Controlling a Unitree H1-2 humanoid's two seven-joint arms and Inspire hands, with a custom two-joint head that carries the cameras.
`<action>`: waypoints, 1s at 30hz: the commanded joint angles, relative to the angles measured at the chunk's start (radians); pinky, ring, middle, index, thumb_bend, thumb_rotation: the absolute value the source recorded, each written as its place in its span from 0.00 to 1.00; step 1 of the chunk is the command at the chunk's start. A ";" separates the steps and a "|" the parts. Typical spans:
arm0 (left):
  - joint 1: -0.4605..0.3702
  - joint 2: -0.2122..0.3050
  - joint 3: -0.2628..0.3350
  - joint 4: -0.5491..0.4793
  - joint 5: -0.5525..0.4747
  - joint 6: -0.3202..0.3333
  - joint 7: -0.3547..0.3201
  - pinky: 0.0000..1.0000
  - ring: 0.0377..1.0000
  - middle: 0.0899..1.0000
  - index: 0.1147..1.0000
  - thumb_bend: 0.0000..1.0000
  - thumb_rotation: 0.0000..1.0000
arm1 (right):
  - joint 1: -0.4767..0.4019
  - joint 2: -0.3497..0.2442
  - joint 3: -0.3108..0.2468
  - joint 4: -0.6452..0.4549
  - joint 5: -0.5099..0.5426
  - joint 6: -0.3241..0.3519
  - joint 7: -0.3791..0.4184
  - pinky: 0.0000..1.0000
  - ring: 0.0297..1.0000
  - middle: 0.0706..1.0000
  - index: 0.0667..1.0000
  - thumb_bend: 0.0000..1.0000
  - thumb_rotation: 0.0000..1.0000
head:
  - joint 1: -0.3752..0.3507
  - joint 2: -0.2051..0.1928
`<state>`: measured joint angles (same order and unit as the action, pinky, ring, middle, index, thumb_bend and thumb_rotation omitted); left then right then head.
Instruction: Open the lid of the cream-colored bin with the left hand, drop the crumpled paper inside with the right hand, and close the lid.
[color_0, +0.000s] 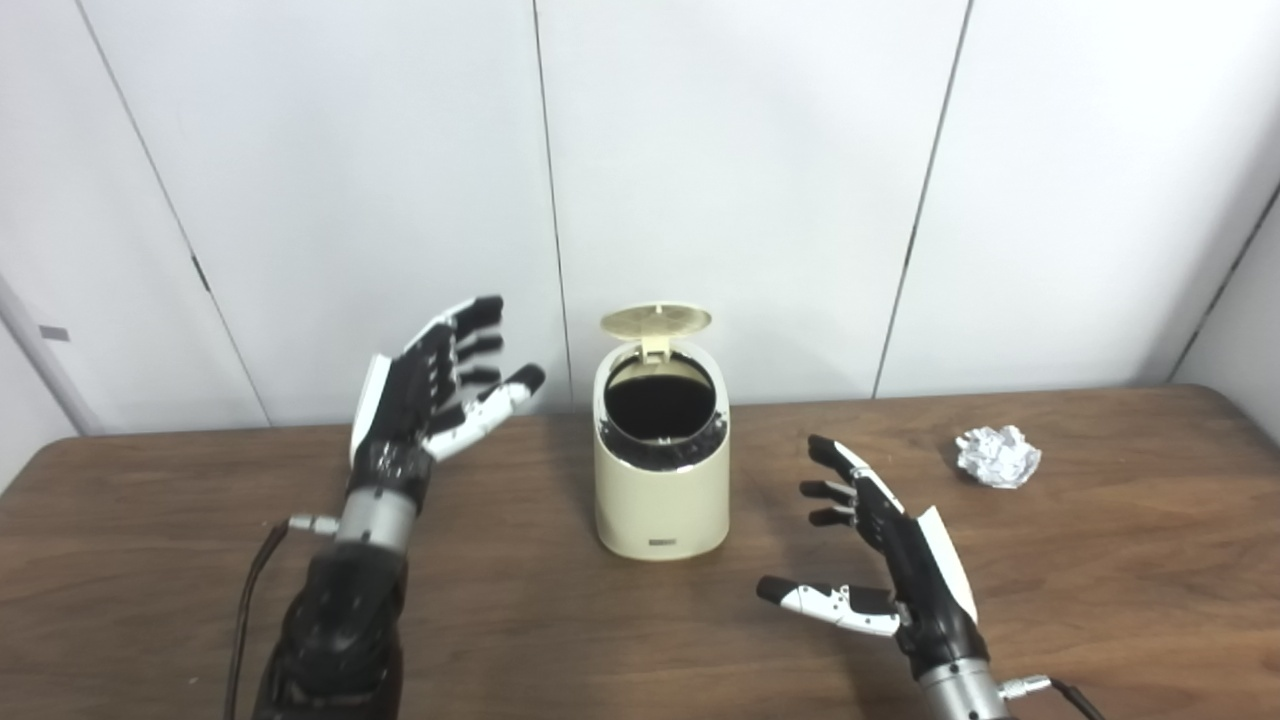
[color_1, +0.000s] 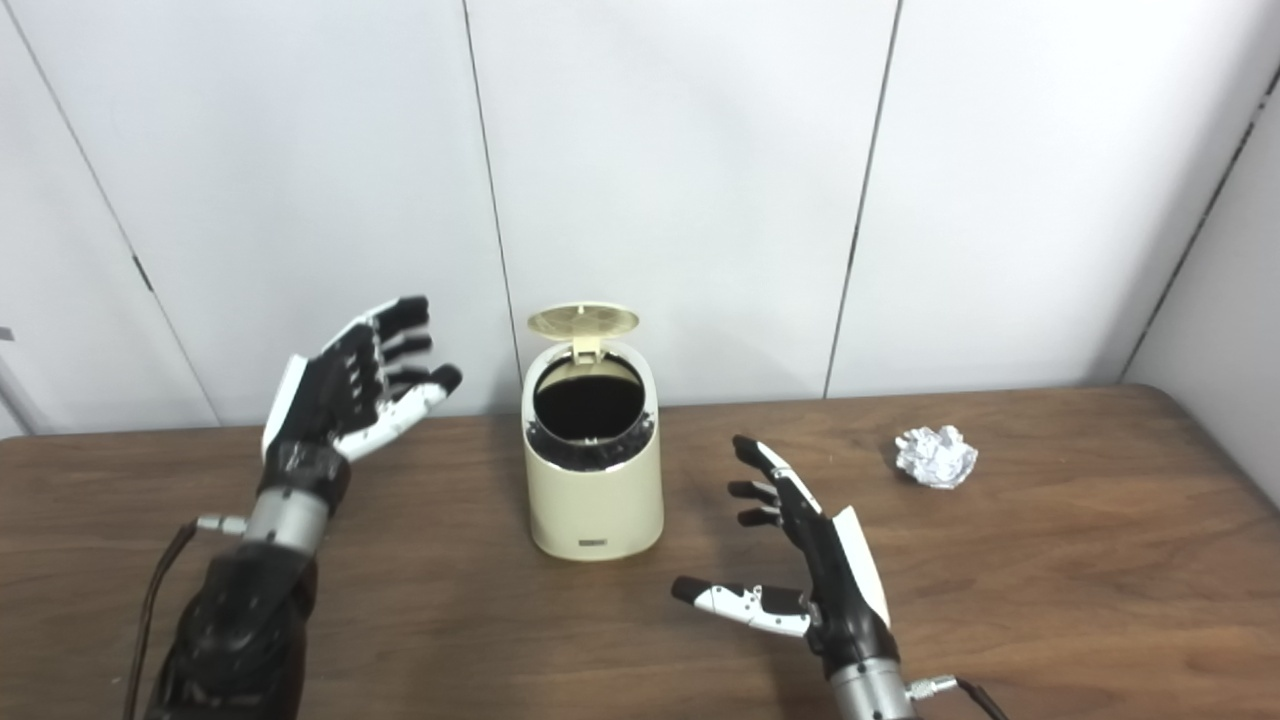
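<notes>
Cream-colored cylindrical bin (color_0: 660, 480) stands upright on the brown wooden table (color_0: 1100, 600), near the far edge and roughly midway between the two arms. Its round lid (color_0: 655, 321) is tipped up on the rear hinge, leaving the dark mouth of the bin uncovered and facing up and forward. To the left of the bin, raised above the tabletop, the left hand (color_0: 425, 400) has its black-and-white fingers (color_0: 470, 345) spread apart and holds nothing; its thumb points toward the bin but does not touch it. To the right and nearer the camera, the right hand (color_1: 815, 560) sits low over the table, also spread wide and empty, palm turned toward the bin with clear space between them. The crumpled ball of white paper (color_1: 936, 456) lies on the table well to the right of the bin, beyond the right hand and apart from it. White wall panels (color_0: 740, 180) stand behind the table.
</notes>
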<state>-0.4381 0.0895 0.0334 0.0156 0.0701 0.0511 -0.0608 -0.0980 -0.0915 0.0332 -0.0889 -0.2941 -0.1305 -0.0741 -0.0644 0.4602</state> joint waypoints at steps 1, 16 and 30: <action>0.001 0.013 -0.004 -0.048 -0.034 -0.077 -0.020 0.61 0.74 0.80 0.85 0.73 0.33 | -0.021 -0.005 -0.004 -0.027 0.002 -0.030 -0.006 0.67 0.76 0.87 0.86 0.78 0.25 | 0.001 0.003; 0.206 -0.012 -0.023 -0.030 -0.118 -0.233 -0.066 0.54 0.74 0.83 0.93 0.69 0.30 | -0.016 -0.015 -0.020 -0.021 0.033 -0.043 -0.004 0.66 0.76 0.88 0.86 0.79 0.26 | 0.001 0.003; 0.275 -0.008 -0.037 0.031 -0.089 -0.298 -0.062 0.66 0.78 0.82 0.87 0.67 0.17 | -0.078 -0.103 -0.054 -0.040 0.016 0.040 0.036 0.56 0.75 0.87 0.88 0.85 0.30 | -0.113 -0.008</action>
<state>-0.1481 0.0705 -0.0069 0.0651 -0.0306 -0.2114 -0.1319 -0.1271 -0.1680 -0.0101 -0.0886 -0.2724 -0.1079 -0.0517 -0.1761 0.4510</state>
